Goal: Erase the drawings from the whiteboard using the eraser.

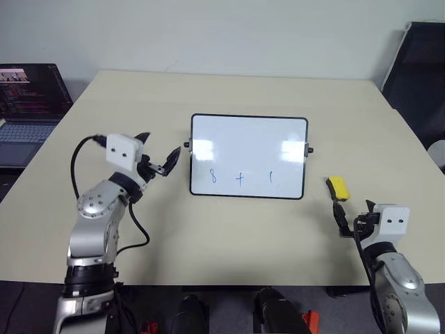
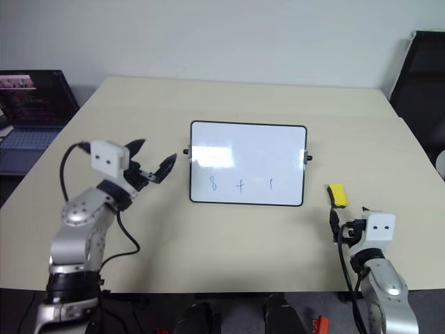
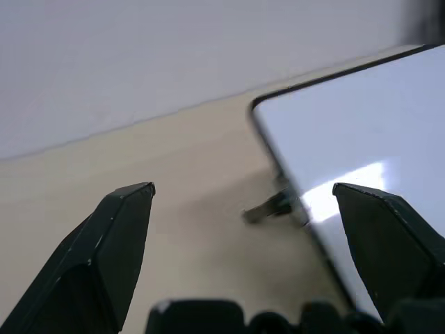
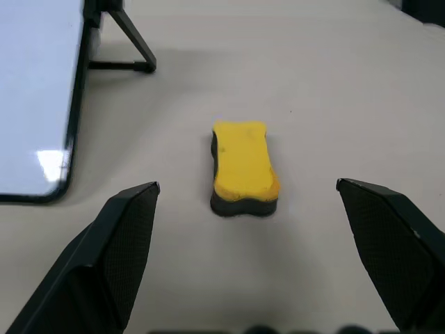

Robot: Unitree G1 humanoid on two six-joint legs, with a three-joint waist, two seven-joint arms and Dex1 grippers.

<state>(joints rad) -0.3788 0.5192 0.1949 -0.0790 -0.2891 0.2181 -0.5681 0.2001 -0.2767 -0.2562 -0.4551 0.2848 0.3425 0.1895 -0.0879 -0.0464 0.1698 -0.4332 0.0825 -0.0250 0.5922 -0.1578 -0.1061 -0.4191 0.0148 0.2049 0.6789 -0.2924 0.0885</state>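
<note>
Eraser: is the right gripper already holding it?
No. The eraser lies on the table, apart from the open right gripper.

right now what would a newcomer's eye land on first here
The whiteboard stands propped mid-table with three blue drawings along its lower edge. To its right, the yellow eraser lies flat, just ahead of the right gripper with its jaws wide open. The left gripper, also open, hovers by the board's left edge.

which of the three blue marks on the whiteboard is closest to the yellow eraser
The r-like mark, rightmost of the drawings: the eraser lies beyond the whiteboard's right edge.
</note>
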